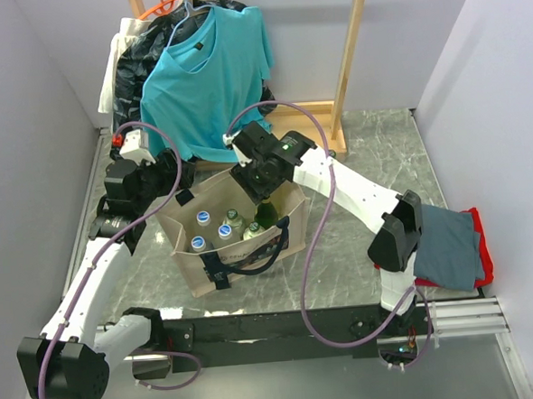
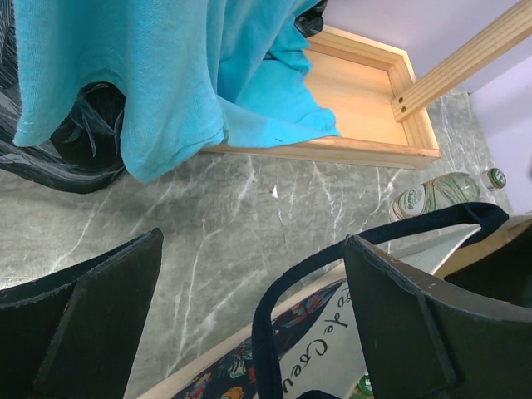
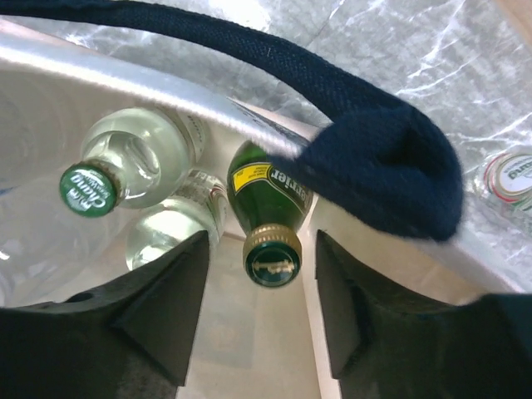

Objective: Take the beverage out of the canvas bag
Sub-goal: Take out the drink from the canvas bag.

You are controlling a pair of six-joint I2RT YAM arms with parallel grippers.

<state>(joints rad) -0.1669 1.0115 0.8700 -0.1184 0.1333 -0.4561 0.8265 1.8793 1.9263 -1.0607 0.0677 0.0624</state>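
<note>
Here, the right fingers (image 3: 170, 316) hang over the open mouth of the canvas bag (image 1: 195, 274), parted on either side of the gold cap of a green Perrier bottle (image 3: 268, 218). A gap shows on each side, and neither finger touches the glass. The bottle stands neck-up inside the bag, in the far right corner as seen from overhead, and beside it are two clear bottles with green caps (image 3: 125, 166). Three bottles with blue-and-white caps (image 1: 202, 219) fill the bag's left side. One black strap handle (image 3: 274, 58) loops across the rim just above the Perrier label.

The left fingers (image 2: 91, 320) are spread wide and grip nothing. They sit low at the bag's left rear edge, and the other strap curves up between them. Whether it touches the nearer finger cannot be told.

The bag sits on the grey marble desk (image 1: 372, 157), between the two arms. Behind it, a turquoise T-shirt (image 1: 204, 72) hangs on a wooden rack (image 1: 352, 40), partly covering a black plastic bag (image 1: 133, 58). Folded grey and red cloths (image 1: 450, 247) lie near the desk's right edge, well apart from the bag
</note>
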